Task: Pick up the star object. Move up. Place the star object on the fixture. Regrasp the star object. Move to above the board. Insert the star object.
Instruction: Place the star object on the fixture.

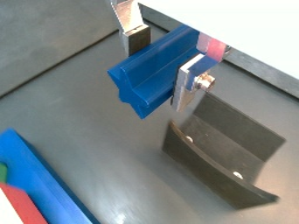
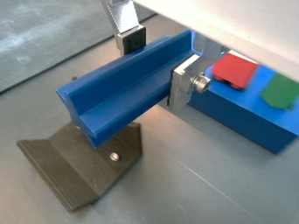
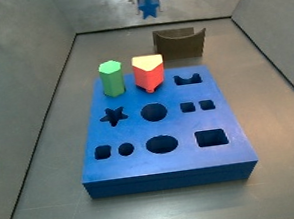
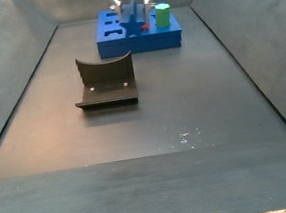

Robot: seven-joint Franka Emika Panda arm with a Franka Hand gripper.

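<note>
The star object point(image 2: 122, 83) is solid dark blue, clamped between the silver finger plates with dark pads of the gripper point(image 2: 158, 61). The board point(image 3: 166, 129) is the same blue (holes read black). The fixture point(image 4: 106, 82) is dark brown-olive. Pegs: green point(image 3: 111, 78) and red point(image 3: 149, 74) with pale top.
</note>
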